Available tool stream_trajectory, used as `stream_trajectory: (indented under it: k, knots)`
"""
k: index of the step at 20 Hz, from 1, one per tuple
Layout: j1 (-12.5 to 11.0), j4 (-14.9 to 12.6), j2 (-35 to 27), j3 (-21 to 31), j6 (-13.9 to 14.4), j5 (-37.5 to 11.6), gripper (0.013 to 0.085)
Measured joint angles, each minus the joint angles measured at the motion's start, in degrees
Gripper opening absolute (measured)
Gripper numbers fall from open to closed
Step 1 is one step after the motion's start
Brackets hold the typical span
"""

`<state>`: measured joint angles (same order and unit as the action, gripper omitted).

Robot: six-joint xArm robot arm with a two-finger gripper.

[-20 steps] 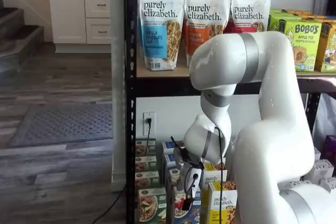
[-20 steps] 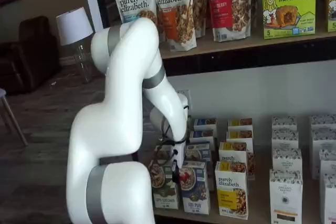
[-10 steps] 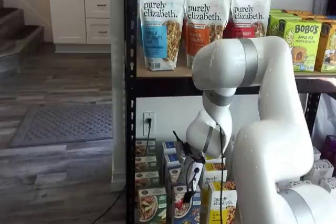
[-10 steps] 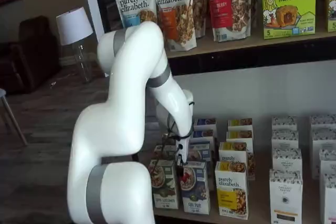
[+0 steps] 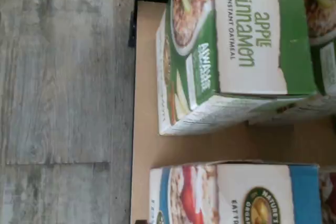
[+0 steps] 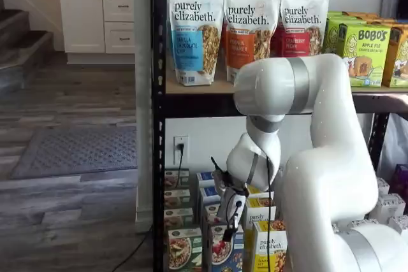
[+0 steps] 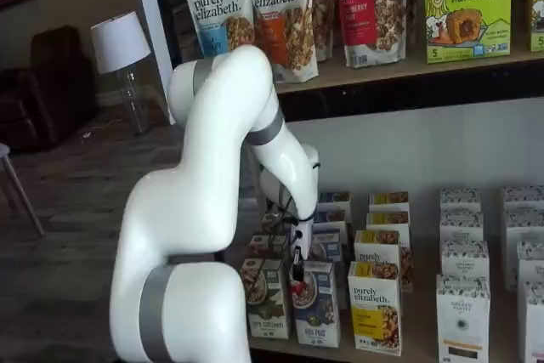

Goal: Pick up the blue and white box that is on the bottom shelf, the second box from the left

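Note:
The blue and white box [image 7: 316, 303] stands upright at the front of the bottom shelf [image 5: 144, 145], between a green-fronted box [image 7: 265, 299] and a yellow box [image 7: 374, 308]. In both shelf views my gripper [image 7: 297, 268] hangs from the white arm just above this box's top. Its black fingers [image 6: 230, 216] are seen side-on and hold nothing. The wrist view shows the blue and white box [image 5: 236, 195] from above beside the green apple cinnamon box [image 5: 236, 51].
More small boxes stand in rows behind and to the right [image 7: 463, 312]. The upper shelf carries granola bags [image 6: 194, 30] and green Bobo's boxes [image 6: 366, 52]. A black steel post [image 6: 157, 125] bounds the rack's left side. Grey wooden floor [image 5: 63, 77] lies beyond it.
The arm has swung toward the rack, and the gripper has shifted from over the green box's side to over the blue and white box. No box has moved.

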<state>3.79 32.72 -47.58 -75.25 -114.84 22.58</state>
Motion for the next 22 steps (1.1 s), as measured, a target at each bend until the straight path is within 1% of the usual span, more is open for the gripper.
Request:
stream_trajectory:
  k: [5, 9, 14, 20, 22]
  knots:
    - [-0.17, -1.11, -1.65, -1.98, 0.86, -0.19, 0.085]
    - [-0.52, -4.11, -3.95, -4.61, 3.24, 0.35, 0.085]
    - [-0.8, -6.22, -6.74, -7.48, 4.83, 0.47, 0.085]
    - [-1.18, -12.17, -9.26, -10.51, 9.83, 3.02, 0.085]
    - [-1.18, -13.01, -9.7, -11.04, 10.59, 3.63, 0.085]
